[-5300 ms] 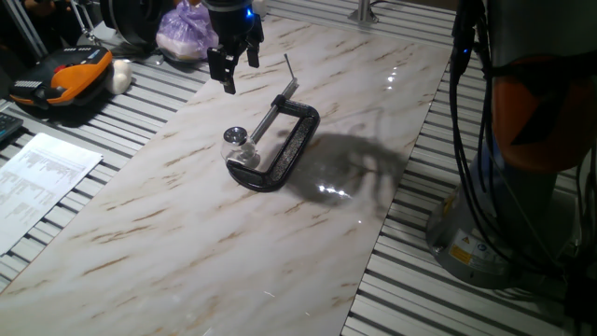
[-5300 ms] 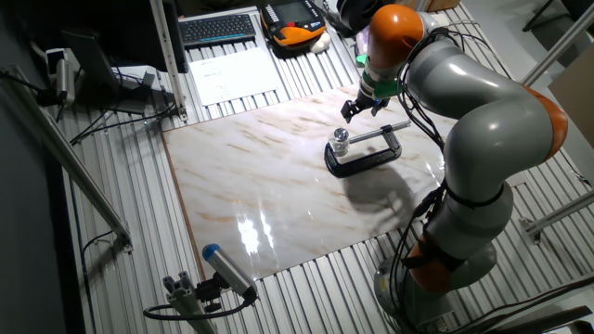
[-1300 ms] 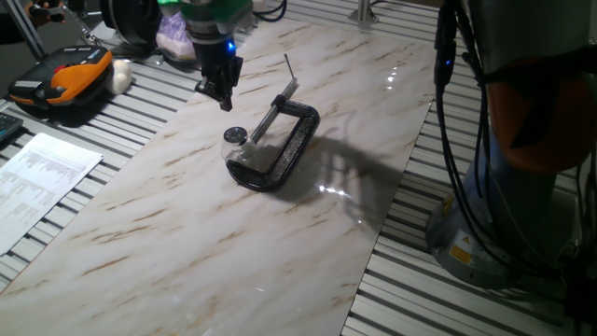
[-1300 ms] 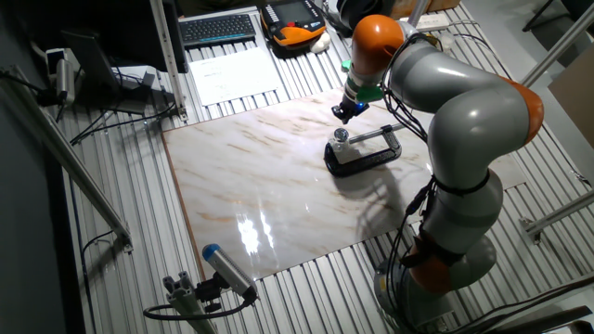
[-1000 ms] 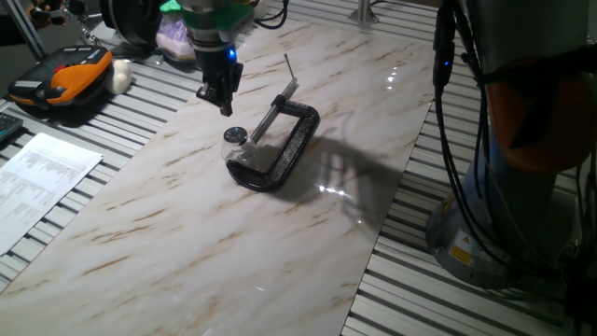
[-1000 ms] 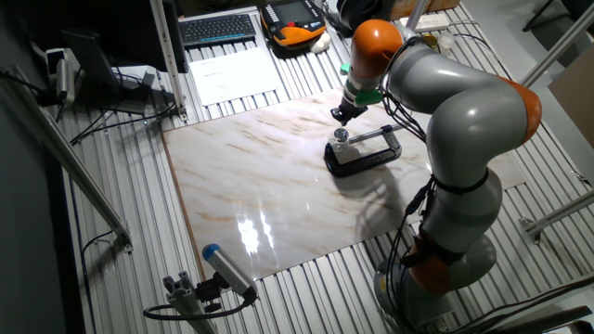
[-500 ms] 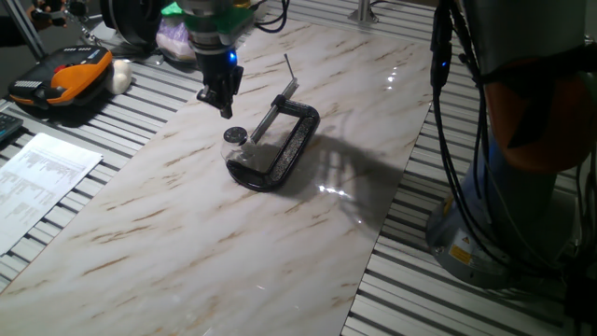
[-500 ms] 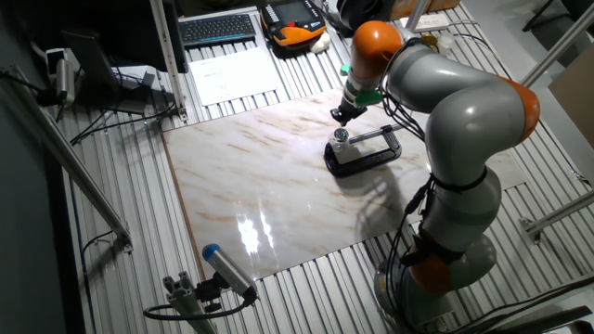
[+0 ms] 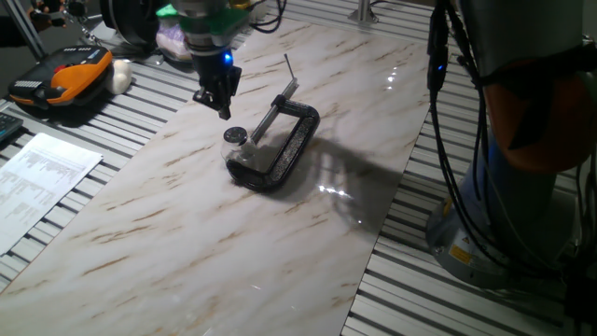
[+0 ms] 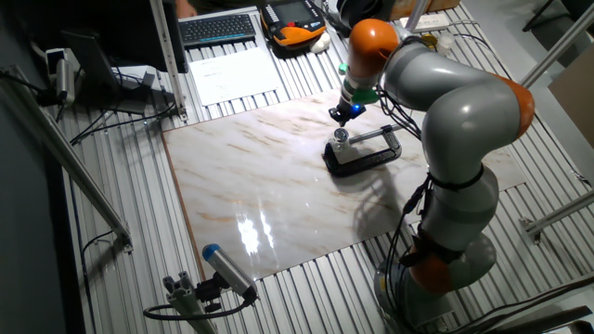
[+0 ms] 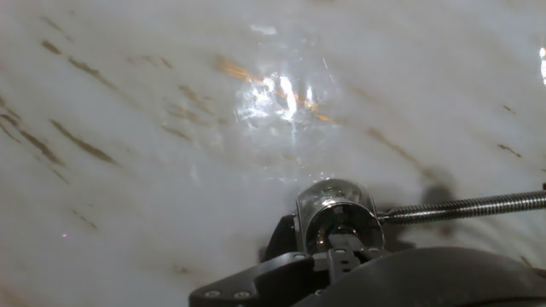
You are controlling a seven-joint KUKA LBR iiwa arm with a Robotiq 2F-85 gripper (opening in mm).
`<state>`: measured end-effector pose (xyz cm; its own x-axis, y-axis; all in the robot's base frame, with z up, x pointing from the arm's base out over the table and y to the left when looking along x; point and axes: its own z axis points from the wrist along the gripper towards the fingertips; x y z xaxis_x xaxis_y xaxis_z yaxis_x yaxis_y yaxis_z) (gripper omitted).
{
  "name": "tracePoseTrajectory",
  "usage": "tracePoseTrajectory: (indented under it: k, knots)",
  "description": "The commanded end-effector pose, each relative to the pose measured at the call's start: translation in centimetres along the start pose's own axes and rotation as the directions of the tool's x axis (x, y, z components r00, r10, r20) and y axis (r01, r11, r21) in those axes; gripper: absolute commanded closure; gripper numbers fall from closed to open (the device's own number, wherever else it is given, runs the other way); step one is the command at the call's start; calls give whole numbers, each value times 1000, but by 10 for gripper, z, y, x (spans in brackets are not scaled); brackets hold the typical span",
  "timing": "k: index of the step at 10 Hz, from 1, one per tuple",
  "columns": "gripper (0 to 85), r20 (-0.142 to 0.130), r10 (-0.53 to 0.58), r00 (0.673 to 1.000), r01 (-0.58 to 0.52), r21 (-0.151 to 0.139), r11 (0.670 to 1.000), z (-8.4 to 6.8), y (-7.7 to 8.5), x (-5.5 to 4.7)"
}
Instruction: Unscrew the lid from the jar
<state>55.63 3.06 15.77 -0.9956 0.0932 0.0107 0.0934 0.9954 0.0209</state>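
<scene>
On the pale marble-patterned surface lies a black C-clamp on its side, its long threaded steel screw running up and back toward the far edge. The tiny clear glass jar stands upright at the clamp's near end, held in its frame, and the small round silvery metal lid sits flat on top of it. In the other fixed view the same lid shows as a bright spot at the left end of the clamp. The black two-finger tool hangs above and just behind the lid, not touching it, with a blue light glowing on the wrist above it; its fingers look close together, but whether they are fully closed cannot be told from either fixed view. In the hand view the shiny lid appears low in the picture, partly behind the tool's dark body, with the threaded screw running off to the right. Beyond the surface lie a white printed sheet of paper and an orange-and-black handheld unit.
</scene>
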Motion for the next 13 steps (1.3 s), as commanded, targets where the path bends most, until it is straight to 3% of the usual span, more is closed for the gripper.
tracePoseTrajectory:
  k: [1,5,7,9,10,13]
  knots:
    - [850,-1,6,1000,-6,-12,1000,-2,0,-2]
    - [850,-3,1,1000,-1,-33,999,-3,-9,-17]
    - [850,4,-4,1000,4,-24,1000,-5,-10,-17]
    - [850,34,-35,999,35,7,999,-5,-10,-17]
    - [850,72,-51,996,49,27,998,-5,-10,-17]
    - [850,64,-57,996,57,5,998,-5,-10,-17]
